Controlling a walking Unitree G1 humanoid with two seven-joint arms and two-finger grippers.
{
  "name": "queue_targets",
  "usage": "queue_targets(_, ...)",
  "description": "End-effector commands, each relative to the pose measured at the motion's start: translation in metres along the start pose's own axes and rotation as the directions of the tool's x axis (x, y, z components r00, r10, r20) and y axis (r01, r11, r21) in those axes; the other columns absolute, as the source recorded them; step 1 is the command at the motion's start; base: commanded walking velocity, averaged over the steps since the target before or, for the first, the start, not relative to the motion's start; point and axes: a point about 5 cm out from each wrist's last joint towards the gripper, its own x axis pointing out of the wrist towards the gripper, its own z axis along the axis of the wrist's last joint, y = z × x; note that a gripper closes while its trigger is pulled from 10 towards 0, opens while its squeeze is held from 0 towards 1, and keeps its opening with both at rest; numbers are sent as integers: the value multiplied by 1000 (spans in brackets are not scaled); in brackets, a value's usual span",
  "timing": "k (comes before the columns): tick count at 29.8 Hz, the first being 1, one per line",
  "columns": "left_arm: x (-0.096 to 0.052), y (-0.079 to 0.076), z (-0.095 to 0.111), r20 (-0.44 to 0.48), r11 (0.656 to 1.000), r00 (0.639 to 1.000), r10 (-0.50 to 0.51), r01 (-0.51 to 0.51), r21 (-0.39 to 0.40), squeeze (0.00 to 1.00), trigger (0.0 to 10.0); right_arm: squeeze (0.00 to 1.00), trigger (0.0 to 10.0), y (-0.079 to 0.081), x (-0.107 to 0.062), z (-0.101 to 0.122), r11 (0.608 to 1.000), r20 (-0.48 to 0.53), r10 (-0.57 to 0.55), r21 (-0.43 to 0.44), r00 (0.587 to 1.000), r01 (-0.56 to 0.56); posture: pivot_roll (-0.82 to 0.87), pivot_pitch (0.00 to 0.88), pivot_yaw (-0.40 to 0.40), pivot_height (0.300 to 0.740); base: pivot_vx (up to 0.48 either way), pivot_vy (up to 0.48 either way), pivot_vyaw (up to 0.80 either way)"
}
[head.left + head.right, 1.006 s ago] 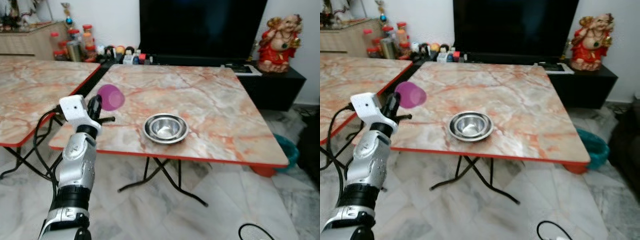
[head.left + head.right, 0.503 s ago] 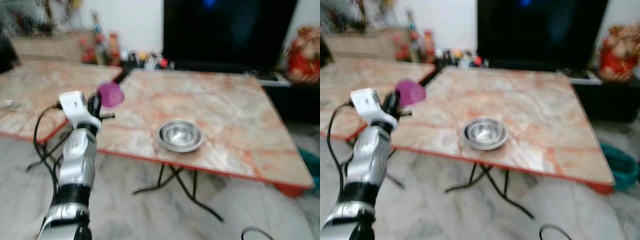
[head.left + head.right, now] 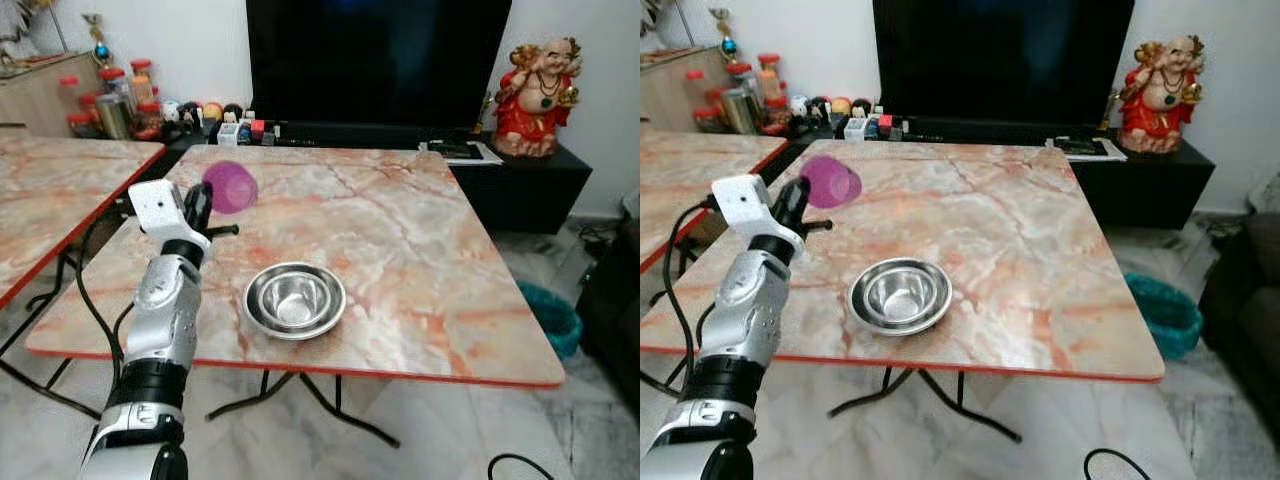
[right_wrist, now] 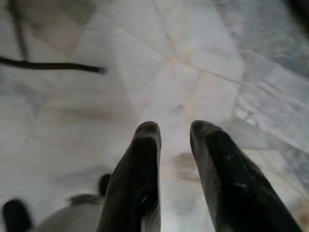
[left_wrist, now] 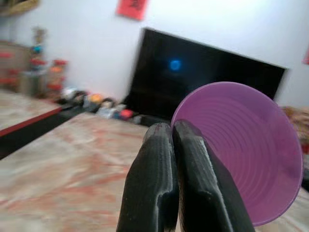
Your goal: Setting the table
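So my left gripper [image 3: 203, 205] is pinching the purple cup [image 3: 230, 188] by its rim, tipped sideways over the table [image 3: 420, 270], left of the steel bowl [image 3: 295, 300]. Thin grip, so it could slip. My right gripper [image 4: 174, 140] hangs idle, fingers apart.

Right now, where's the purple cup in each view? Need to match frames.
Left eye view: purple cup held above the table's left side, at the left end effector.
Right eye view: same, upper left.
Left wrist view: large, beside the shut fingers, mouth facing the camera.
Right wrist view: floor and open fingers.
Shared landmark: the steel bowl, nearer than the cup and to its right.
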Motion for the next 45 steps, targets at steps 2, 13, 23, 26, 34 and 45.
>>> queue_targets(2,2,-3,-1,-10,1000,1000,-4,4,-19,0,10000,0,10000,-6,0,2,1000,4,-13,0,1000,13,-11,0,-39,740,0,0,0)
queue_targets(13,14,-2,-7,-146,985,989,40,-63,-159,0,10000,0,10000,-5,-1,-1,1000,-4,-14,4,1000,14,-8,0,-32,740,0,0,0)
queue_targets(23,35,-18,-23,-347,952,936,63,-160,-261,0,10000,0,10000,-1,-1,-3,1000,-9,-8,8,1000,9,-20,0,-20,740,0,0,0)
queue_targets(26,37,-21,-27,-384,961,920,82,-174,-213,0,10000,0,10000,-1,-1,-4,1000,-9,-12,16,1000,12,-28,0,-13,740,0,0,0)
queue_targets(34,37,-13,-33,-450,964,868,210,-262,-54,0,10000,0,10000,-2,-3,-8,999,-15,-17,27,1000,17,-33,0,-9,740,0,0,0)
queue_targets(45,36,-14,-40,-490,956,840,234,-289,-39,0,10000,0,10000,-6,-4,-11,999,-17,-24,28,1000,24,-43,0,-15,740,0,0,0)
